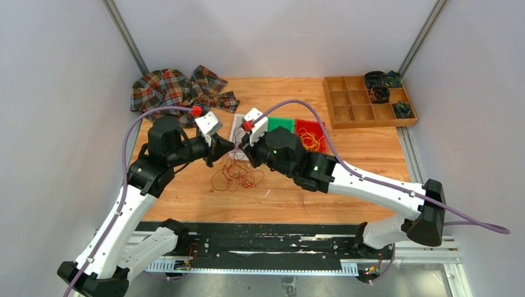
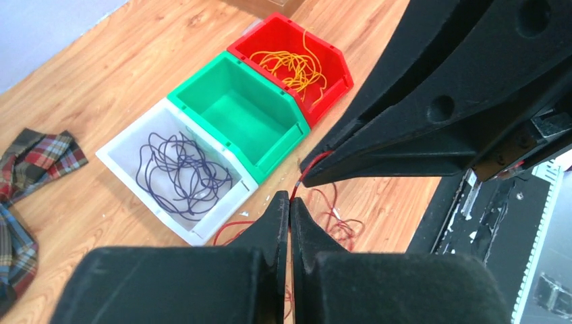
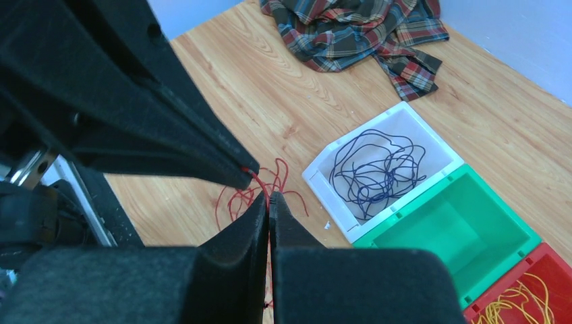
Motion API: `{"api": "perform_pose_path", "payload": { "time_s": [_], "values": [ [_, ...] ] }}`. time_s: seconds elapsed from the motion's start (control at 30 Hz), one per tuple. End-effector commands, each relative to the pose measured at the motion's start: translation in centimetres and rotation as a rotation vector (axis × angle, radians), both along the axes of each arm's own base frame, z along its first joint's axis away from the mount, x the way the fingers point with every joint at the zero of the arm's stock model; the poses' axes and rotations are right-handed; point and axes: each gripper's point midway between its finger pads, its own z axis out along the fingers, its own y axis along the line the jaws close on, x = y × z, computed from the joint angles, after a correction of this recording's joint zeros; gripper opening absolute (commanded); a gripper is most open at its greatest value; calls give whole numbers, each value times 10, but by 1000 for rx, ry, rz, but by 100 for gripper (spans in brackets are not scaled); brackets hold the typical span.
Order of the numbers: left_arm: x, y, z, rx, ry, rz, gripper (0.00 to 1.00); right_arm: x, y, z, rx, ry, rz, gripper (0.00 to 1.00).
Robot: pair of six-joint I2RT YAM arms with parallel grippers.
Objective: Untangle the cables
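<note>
Dark red cable (image 1: 236,176) — loose tangle on the table (image 1: 365,162) between the arms. Left end effector (image 2: 291,197) and right end effector (image 3: 268,197) both clamped on its strand — tips nearly touching.

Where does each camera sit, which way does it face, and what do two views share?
Top external: above, behind the arms, looking down on the wooden table; both arms show, left gripper and right gripper meeting above the thin dark red cable.
Left wrist: looks past its own shut fingers toward the white plastic bin, green plastic bin and red plastic bin.
Right wrist: looks past its own shut fingers toward the crumpled plaid cloth.
Shared: both wrist views show the purple cable in the white plastic bin.
</note>
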Motion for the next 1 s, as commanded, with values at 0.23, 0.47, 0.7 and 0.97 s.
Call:
{"api": "perform_pose_path", "payload": {
  "time_s": [0.23,0.47,0.7,0.97],
  "values": [
    [-9,1,41,-4,-129,-42,1,-22,3,21,152,-12,85,1],
    [1,12,37,61,-200,6,15,-42,18,32,203,37,200,1],
    [-9,4,36,48,-199,-68,34,-61,24,32,184,94,303,1],
    [-42,-10,35,2,-184,-245,35,-73,22,30,163,126,375,1]
  ]
}}
